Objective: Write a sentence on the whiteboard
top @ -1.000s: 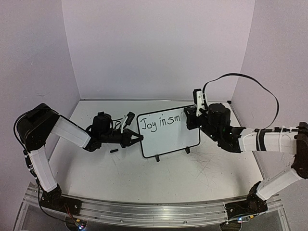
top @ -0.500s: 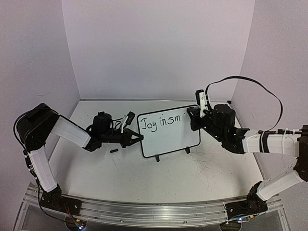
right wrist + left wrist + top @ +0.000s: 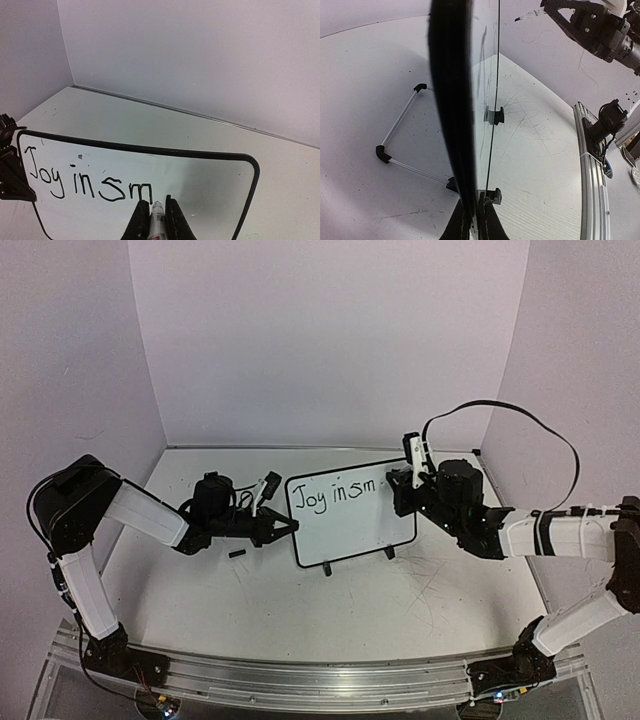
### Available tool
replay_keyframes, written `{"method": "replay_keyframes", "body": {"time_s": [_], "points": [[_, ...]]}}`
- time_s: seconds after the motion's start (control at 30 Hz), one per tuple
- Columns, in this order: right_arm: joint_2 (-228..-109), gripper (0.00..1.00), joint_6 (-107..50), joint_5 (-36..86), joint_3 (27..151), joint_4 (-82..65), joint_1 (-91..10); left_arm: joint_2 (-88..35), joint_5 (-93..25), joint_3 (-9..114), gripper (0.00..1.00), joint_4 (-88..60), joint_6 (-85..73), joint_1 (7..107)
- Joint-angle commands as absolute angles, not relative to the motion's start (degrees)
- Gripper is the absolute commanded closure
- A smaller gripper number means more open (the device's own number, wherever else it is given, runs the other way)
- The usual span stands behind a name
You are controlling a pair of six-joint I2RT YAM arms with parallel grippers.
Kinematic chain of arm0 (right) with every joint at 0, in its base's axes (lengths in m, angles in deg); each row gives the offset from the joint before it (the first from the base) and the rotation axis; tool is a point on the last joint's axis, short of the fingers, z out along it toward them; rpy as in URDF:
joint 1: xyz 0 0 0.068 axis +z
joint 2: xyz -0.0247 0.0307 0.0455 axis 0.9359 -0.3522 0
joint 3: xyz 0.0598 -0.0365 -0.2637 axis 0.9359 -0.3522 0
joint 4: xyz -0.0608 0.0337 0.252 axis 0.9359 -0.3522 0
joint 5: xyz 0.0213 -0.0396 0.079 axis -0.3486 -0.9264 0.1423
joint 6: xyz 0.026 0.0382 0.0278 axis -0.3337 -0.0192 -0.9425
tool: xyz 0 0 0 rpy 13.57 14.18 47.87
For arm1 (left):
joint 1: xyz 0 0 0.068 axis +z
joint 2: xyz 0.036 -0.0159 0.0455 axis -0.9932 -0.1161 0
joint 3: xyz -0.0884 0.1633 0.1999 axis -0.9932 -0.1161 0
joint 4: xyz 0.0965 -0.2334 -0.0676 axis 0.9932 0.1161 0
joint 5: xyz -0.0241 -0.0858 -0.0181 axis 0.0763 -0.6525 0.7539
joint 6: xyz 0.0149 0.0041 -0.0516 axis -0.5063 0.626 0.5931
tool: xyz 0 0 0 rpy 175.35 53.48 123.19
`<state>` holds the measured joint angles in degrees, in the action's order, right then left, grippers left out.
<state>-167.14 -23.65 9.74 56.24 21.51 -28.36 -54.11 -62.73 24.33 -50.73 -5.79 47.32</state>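
— How far along are you?

— Partway, I'd judge. The sentence (image 3: 90,182) reads "Joy in sm" so far, one line along the top of the whiteboard (image 3: 352,525). The last word looks unfinished, and the board is bare to its right and all below. You have the rest of that word and whatever follows left to write.

— Where does the board stand, and which way does it face?

— Near the middle of the tabletop, a little toward the far edge, up on its feet. Its long axis runs left to right, the right end angled slightly toward the far edge. The written face looks toward the near edge and your arms.

— And your hands?

— Your left gripper (image 3: 288,528) is pinched narrow on the board's left rim, steadying it. Your right gripper (image 3: 404,483) is closed around the marker (image 3: 158,216), tip just below and right of the "m". I cannot tell whether it touches the surface.
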Motion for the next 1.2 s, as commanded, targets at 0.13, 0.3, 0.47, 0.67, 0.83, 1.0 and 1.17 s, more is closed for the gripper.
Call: {"method": "replay_keyframes", "body": {"time_s": [0.13, 0.3, 0.47, 0.67, 0.83, 1.0, 1.17], "points": [[-168.5, 1.0, -22.8, 11.8, 59.6, 20.5, -28.6, -52.8, -56.7, 24.1, 1.0, -48.3, -9.8, 47.8], [-169.2, 1.0, -20.7, 9.4, 59.5, 21.5, -28.6, -53.1, -56.7, 24.3, 1.0, -48.3, -10.1, 47.8], [-170.0, 1.0, -21.8, 8.5, 58.6, 23.1, -28.8, -53.5, -57.0, 24.7, 1.0, -48.4, -10.1, 47.8], [-170.4, 1.0, -24.7, 8.1, 58.2, 24.5, -29.6, -53.6, -57.5, 24.9, 1.0, -48.3, -10.0, 47.8], [-171.5, 1.0, -25.0, 7.2, 59.2, 25.1, -30.1, -53.5, -57.5, 24.8, 1.0, -48.3, -9.9, 47.8], [-172.3, 1.0, -25.0, 6.9, 59.7, 25.2, -30.3, -53.3, -57.6, 24.6, 1.0, -48.4, -10.0, 47.8], [-172.1, 1.0, -24.9, 5.5, 59.4, 25.8, -30.3, -53.7, -57.9, 24.7, 1.0, -48.3, -10.0, 47.8]]}}
